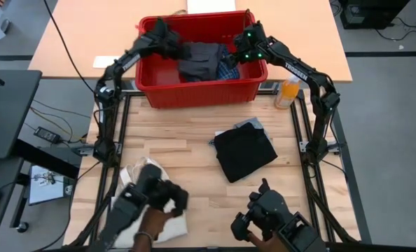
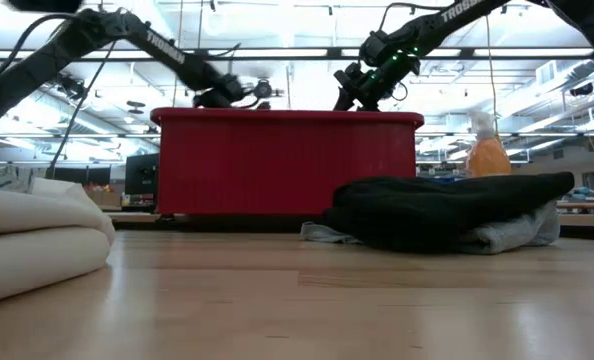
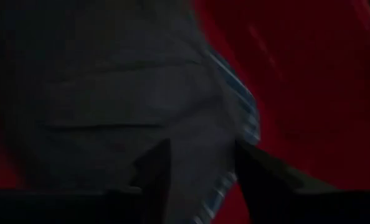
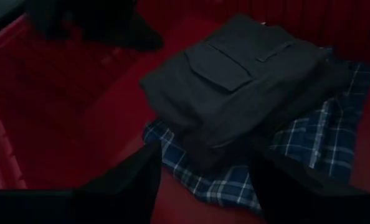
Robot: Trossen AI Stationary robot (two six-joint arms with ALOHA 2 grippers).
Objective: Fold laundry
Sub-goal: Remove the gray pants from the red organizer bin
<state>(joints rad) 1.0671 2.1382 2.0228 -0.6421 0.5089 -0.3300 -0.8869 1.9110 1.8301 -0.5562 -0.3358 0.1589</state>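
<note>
— High view: how many garments do you count?
— Two in the red bin point(image 1: 194, 87) at the worktop's far edge: charcoal shorts point(image 1: 197, 61) on the plaid piece point(image 1: 227, 71). Both the left gripper point(image 1: 174, 47) and the right gripper point(image 1: 239, 57) reach into it, fingers apart.

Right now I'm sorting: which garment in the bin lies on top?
The charcoal cargo shorts; they lie over the blue-and-white plaid piece, whose edges peek out beneath.

Laundry point(image 1: 202, 61) in red bin point(image 1: 201, 91)
</note>
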